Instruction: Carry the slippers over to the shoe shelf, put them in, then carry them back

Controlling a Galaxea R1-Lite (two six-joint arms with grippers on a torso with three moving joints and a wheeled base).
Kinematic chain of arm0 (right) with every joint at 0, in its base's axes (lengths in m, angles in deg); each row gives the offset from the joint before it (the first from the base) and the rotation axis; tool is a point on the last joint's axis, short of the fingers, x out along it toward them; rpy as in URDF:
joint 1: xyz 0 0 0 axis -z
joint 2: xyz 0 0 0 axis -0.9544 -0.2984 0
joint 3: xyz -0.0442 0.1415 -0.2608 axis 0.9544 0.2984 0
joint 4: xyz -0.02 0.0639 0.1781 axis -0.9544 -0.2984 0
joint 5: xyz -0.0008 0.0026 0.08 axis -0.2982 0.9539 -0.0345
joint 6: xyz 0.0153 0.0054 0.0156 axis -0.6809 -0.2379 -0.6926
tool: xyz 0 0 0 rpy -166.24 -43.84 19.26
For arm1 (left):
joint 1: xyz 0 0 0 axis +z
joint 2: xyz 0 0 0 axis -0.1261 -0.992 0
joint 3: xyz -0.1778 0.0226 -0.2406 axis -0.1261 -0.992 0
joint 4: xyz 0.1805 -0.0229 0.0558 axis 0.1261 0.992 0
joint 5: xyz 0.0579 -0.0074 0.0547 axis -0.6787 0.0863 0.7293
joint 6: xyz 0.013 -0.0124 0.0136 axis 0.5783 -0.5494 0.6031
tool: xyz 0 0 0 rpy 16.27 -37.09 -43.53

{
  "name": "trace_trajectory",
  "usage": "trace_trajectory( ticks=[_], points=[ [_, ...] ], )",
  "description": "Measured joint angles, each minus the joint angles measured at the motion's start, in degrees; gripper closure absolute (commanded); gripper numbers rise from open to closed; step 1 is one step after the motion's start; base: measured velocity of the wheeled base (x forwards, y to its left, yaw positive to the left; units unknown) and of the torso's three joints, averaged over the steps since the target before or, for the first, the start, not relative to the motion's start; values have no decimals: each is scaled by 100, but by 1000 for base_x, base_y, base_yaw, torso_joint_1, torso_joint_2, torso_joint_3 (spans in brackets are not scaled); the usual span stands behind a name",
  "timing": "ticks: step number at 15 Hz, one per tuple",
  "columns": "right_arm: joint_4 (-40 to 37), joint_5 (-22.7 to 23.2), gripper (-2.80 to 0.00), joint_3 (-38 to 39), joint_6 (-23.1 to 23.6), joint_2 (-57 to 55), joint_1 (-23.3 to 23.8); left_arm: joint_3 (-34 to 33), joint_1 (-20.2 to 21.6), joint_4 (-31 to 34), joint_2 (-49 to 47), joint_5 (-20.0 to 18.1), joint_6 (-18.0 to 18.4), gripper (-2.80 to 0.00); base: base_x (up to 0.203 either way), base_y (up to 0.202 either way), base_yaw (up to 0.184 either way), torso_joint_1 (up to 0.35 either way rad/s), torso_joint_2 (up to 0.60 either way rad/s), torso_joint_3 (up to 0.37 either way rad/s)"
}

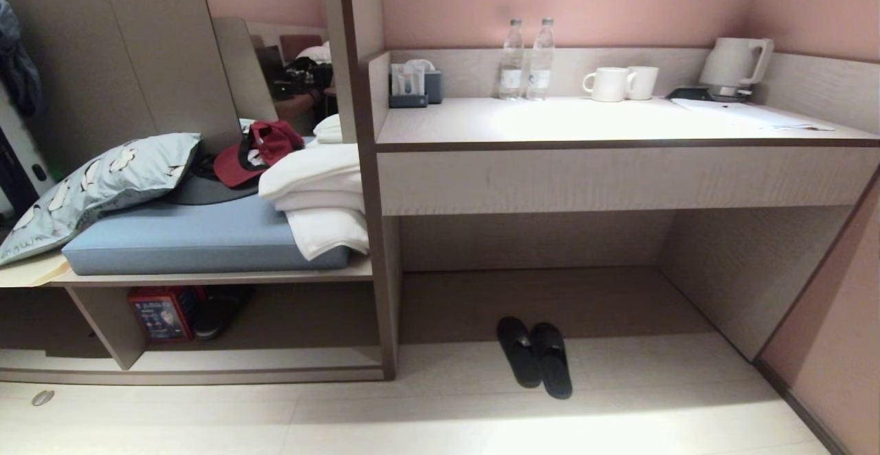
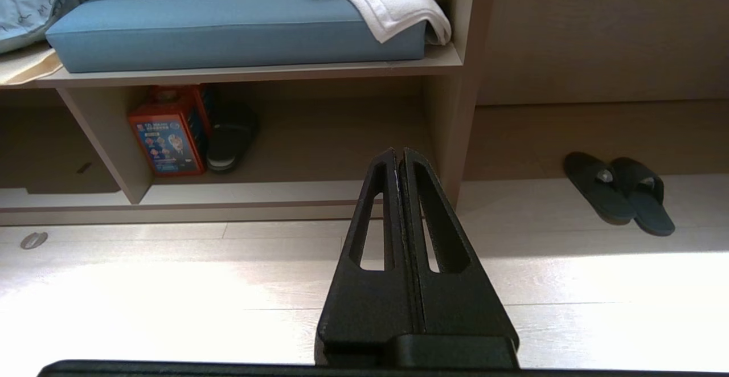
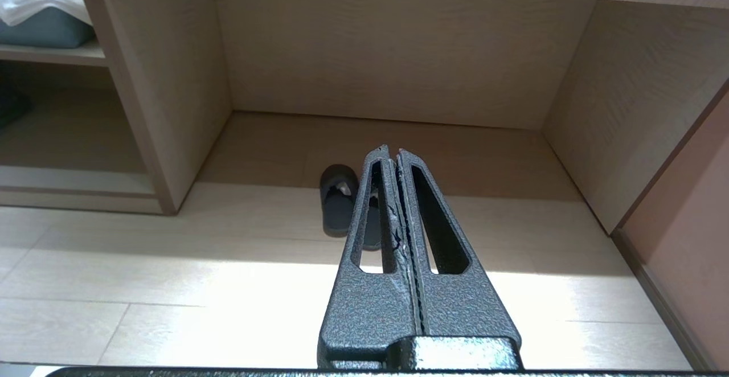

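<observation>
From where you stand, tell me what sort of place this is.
Probably a hotel room: the desk carries an electric kettle, two white mugs and two water bottles, folded white towels lie on the cushioned bench, and black slippers wait on the floor.

Premises: a hotel guest room. Evidence: built-in wood-grain surface (image 1: 619, 125) carrying two water bottles (image 1: 526, 60), two white cups (image 1: 619, 84), a kettle (image 1: 734, 63) and a sachet caddy (image 1: 412, 87); cushioned bench (image 1: 192, 235) with folded white towels (image 1: 320, 194); pink walls, pale plank floor.
</observation>
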Motion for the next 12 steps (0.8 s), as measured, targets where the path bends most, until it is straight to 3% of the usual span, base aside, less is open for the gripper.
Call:
trace_trajectory(
  ticks=[12],
  points=[
    [-3, -46, 0, -2, -142, 0, -2, 2, 2, 2, 0, -2, 1, 0, 0, 0, 0, 0, 0, 0]
  ],
)
